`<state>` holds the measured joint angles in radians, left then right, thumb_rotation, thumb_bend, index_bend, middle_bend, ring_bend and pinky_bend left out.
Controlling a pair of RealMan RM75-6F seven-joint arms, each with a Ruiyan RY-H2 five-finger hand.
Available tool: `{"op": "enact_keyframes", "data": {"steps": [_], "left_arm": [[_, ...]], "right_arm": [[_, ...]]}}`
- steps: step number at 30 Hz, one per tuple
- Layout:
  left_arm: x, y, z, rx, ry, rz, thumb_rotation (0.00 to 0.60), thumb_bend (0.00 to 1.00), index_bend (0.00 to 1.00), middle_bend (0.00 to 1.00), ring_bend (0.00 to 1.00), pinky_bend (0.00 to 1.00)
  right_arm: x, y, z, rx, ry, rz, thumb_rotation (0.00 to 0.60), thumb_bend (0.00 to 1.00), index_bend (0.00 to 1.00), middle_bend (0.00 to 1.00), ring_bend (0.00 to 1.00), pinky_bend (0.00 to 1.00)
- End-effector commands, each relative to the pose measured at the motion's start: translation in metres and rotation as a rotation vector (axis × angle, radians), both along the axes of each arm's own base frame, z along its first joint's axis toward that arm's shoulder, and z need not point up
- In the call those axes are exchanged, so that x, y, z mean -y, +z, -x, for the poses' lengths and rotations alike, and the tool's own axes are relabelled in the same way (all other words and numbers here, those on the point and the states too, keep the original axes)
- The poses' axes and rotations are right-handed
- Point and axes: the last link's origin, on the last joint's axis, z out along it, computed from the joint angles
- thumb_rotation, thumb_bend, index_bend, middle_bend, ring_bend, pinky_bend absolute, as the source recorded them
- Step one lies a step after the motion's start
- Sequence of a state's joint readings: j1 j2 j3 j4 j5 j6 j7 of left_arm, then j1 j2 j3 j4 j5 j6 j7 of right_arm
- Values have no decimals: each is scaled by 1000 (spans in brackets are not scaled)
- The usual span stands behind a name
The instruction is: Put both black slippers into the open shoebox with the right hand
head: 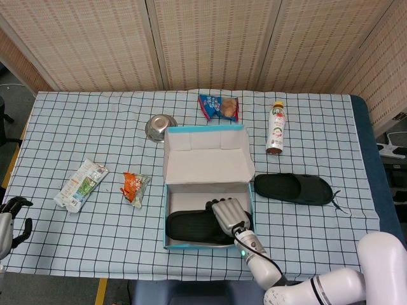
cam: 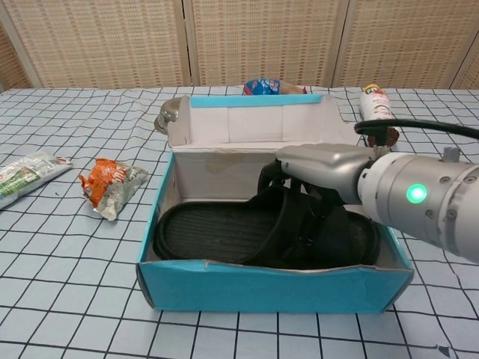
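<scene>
Low in the centre of the head view, the silver right hand (head: 230, 215) reaches into the open blue cardboard shoebox (head: 208, 243), its fingers curled around the strap of a black rubber slipper (head: 194, 227) held above the box floor. The second black slipper (head: 292, 189) rests on the checked tablecloth (head: 76, 127) just right of the box. At the lower left edge, the dark left hand (head: 13, 218) hangs with fingers loosely apart, holding nothing.

The right hand (cam: 314, 196) has a silver back and black fingers; behind it, a silver wrist carries a green light and a black cable.
</scene>
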<state>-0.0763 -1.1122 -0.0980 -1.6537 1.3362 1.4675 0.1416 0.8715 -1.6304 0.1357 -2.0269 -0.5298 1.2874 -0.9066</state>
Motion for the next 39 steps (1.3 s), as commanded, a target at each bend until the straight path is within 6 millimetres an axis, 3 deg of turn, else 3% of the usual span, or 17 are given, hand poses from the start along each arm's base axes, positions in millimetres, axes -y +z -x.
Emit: {"op": "enact_keyframes", "data": {"steps": [1, 6, 8, 11, 12, 15, 18, 24, 29, 34, 39], "left_arm": [[0, 0, 0, -2, -1, 0, 600, 501, 346, 254, 327, 529], [0, 1, 1, 4, 1, -3, 600, 502, 346, 254, 327, 529], [0, 1, 1, 1, 0, -3, 600, 501, 347, 254, 327, 529], [-1, 1, 1, 3, 1, -2, 600, 502, 346, 254, 327, 529], [-1, 0, 1, 4, 2, -1, 600, 503, 346, 254, 327, 529], [-1, 0, 1, -1, 2, 2, 600, 501, 346, 254, 327, 529], [-1, -1, 1, 1, 4, 5, 600, 500, 347, 254, 327, 529], [-1, -3, 1, -6, 5, 14, 600, 501, 347, 254, 327, 529], [-1, -3, 1, -7, 5, 14, 600, 499, 347, 255, 327, 529], [-1, -2, 1, -4, 6, 11, 600, 500, 347, 259, 327, 529], [-1, -3, 1, -5, 8, 13, 600, 500, 347, 260, 327, 529]], "right_arm": [[6, -10, 14, -8, -47, -13, 600, 295, 705, 692, 519, 469], [11, -16, 20, 28, -95, -34, 600, 293, 626, 685, 479, 462], [11, -16, 20, 63, -119, -58, 600, 258, 501, 592, 367, 420], [13, -12, 17, 126, -143, -90, 600, 153, 277, 314, 74, 167], [14, -8, 15, 145, -136, -92, 600, 130, 224, 250, 29, 101], [15, 0, 13, 178, -113, -96, 600, 70, 90, 115, 0, 22], [15, 12, 11, 225, -108, -107, 600, 47, 10, 48, 0, 5], [20, 40, 10, 290, -96, -100, 600, 39, 0, 0, 0, 0], [28, 72, 21, 278, -30, 14, 600, 38, 0, 0, 0, 2], [28, 99, 68, 51, 93, 196, 600, 38, 0, 0, 0, 11], [26, 118, 122, -70, 4, 213, 600, 38, 0, 0, 0, 11]]}}
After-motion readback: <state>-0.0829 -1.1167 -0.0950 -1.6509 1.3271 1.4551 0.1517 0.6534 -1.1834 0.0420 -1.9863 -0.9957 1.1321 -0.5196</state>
